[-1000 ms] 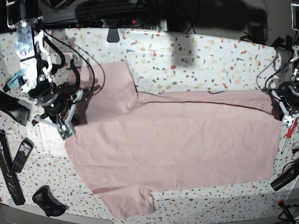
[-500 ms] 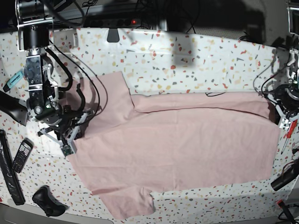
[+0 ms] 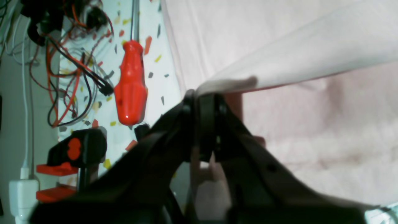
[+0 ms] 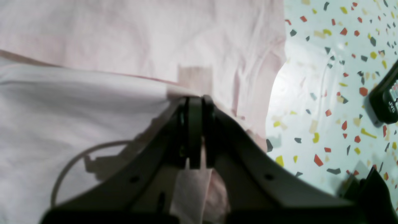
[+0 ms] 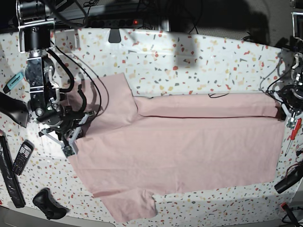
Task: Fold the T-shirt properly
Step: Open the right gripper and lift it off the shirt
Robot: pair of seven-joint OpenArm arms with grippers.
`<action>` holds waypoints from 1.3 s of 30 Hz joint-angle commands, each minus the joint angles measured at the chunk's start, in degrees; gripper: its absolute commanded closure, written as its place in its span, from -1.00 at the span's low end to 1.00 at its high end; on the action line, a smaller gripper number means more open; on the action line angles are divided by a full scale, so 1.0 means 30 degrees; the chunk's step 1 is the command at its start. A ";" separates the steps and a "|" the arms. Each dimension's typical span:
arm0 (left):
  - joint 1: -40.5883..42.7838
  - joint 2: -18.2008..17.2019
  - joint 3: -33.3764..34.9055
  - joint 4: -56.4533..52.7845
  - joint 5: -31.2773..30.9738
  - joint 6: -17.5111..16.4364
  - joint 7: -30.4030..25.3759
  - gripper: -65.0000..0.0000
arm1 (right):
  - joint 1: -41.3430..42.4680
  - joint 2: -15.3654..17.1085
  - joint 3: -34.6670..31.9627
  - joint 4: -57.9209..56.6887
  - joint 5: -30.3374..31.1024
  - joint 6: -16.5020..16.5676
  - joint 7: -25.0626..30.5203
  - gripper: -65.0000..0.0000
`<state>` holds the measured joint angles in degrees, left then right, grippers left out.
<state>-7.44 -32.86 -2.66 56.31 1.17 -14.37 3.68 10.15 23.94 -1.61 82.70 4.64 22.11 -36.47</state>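
The pale pink T-shirt (image 5: 180, 151) lies spread across the speckled table (image 5: 213, 56), plain side up. Its far edge is folded over into a long band. My right gripper (image 5: 69, 149) is at the shirt's left edge, shut on a pinch of pink cloth, as the right wrist view (image 4: 194, 101) shows. My left gripper (image 5: 287, 121) is at the shirt's right edge. It is shut on the folded hem, which is lifted taut in the left wrist view (image 3: 202, 95). No lettering shows.
A red screwdriver (image 5: 291, 135) lies just right of the shirt, beside my left gripper, and also shows in the left wrist view (image 3: 130, 84). Loose wires (image 3: 71, 77) lie beyond it. A phone (image 5: 22, 157), a long black bar (image 5: 9, 175) and a black lump (image 5: 47, 203) lie at the left.
Over the last second my right gripper moved toward the front with the shirt's far edge, widening the folded band. The right arm swung upright. My left gripper moved a little back and outward in the last half second, and the folded edge straightened.
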 commanded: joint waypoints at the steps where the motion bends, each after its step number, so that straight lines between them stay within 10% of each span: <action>1: -0.0335 -0.0474 -0.0211 0.0219 -0.0058 0.0219 0.0117 0.44 | 0.0503 0.0270 0.0138 0.0313 0.0029 -0.0015 0.0291 0.84; 4: -0.0342 -0.0641 -0.0211 0.0262 -0.0058 0.0219 0.1100 0.09 | 0.0627 0.0270 0.0160 0.0313 0.0029 -0.0015 0.0291 0.35; 20: 0.0058 -0.2302 -0.0211 0.7213 -0.4073 0.0211 0.7380 0.09 | -0.0248 0.1224 0.0452 0.4014 0.2550 0.0058 -0.2681 0.33; 31: 0.4065 0.0255 -0.0211 1.2910 -0.4058 0.0211 0.6448 0.09 | -0.4663 0.1268 0.6207 0.5435 0.9719 0.3308 -0.5333 0.33; 39: 0.4998 0.2069 -0.0211 1.3464 -0.3905 0.0131 0.6186 0.09 | -0.6790 0.1049 0.8196 0.5428 0.9391 0.3330 -0.6572 0.33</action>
<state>8.23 -25.85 -2.70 95.50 -10.55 -14.31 23.77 -11.09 26.26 22.57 98.06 31.81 31.99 -57.28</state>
